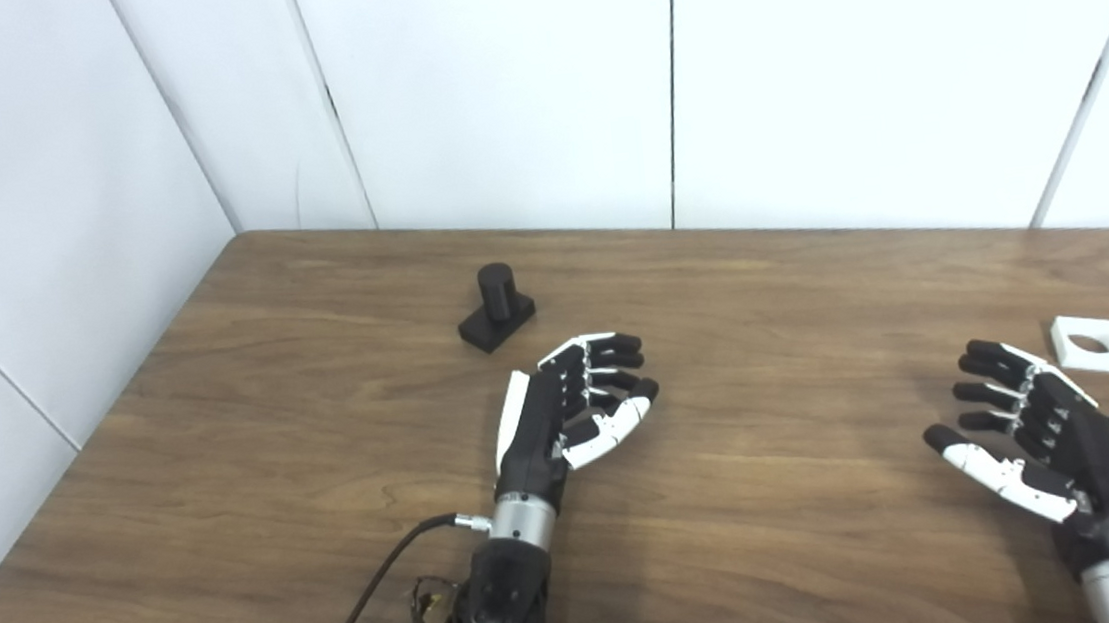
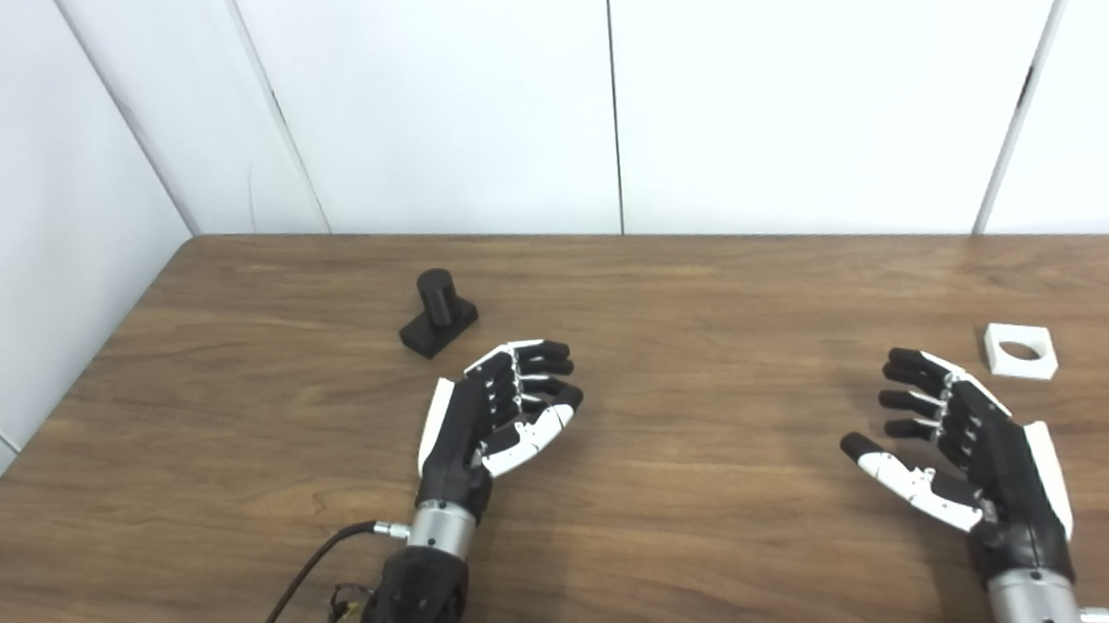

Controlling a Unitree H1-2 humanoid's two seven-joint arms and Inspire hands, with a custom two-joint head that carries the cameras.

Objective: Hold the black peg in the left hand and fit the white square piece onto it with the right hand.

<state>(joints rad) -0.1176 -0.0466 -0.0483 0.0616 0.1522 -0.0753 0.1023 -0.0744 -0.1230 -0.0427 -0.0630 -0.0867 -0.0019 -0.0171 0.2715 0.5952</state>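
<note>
The black peg [image 1: 496,307], a short cylinder on an oblong base, stands upright on the wooden table [image 1: 326,452] left of centre. My left hand [image 1: 573,405] is partly closed and empty, just in front and to the right of the peg, apart from it. The white square piece [image 1: 1088,343] with a round hole lies flat at the right. My right hand [image 1: 1037,435] is open and empty, in front and to the left of the piece, fingertips close to it without touching. Both also show in the right eye view: the peg [image 2: 437,312] and the piece [image 2: 1020,350].
White wall panels [image 1: 495,86] close the table's back and left sides. A black cable [image 1: 368,589] runs from my left wrist to the front edge. The table's front edge is at the lower left.
</note>
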